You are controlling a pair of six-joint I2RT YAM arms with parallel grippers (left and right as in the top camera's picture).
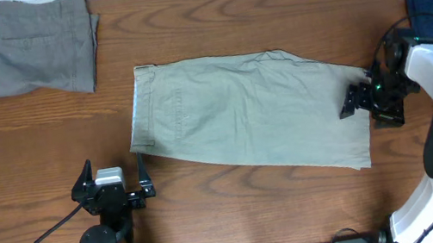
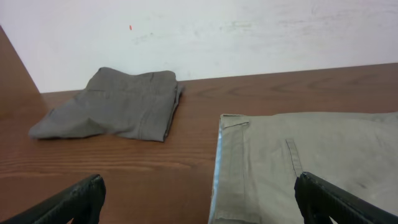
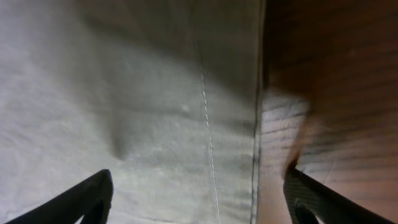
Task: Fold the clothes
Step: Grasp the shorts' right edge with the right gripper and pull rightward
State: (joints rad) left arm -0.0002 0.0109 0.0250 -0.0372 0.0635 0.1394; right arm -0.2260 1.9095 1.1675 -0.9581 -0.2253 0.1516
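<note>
While left pincer (image 1: pixel 114 176) and right pincer (image 1: pixel 367 103) gape, khaki shorts (image 1: pixel 251 116) lie on a wooden table (image 1: pixel 257 211) by white wall (image 2: pixel 249 37).

Pale khaki-green shorts (image 1: pixel 246 117) lie flat mid-table, folded lengthwise, waistband left, leg hems right, slightly skewed.

Dark wooden table (image 1: pixel 238 205) against a plain white wall (image 2: pixel 249 37).
</note>
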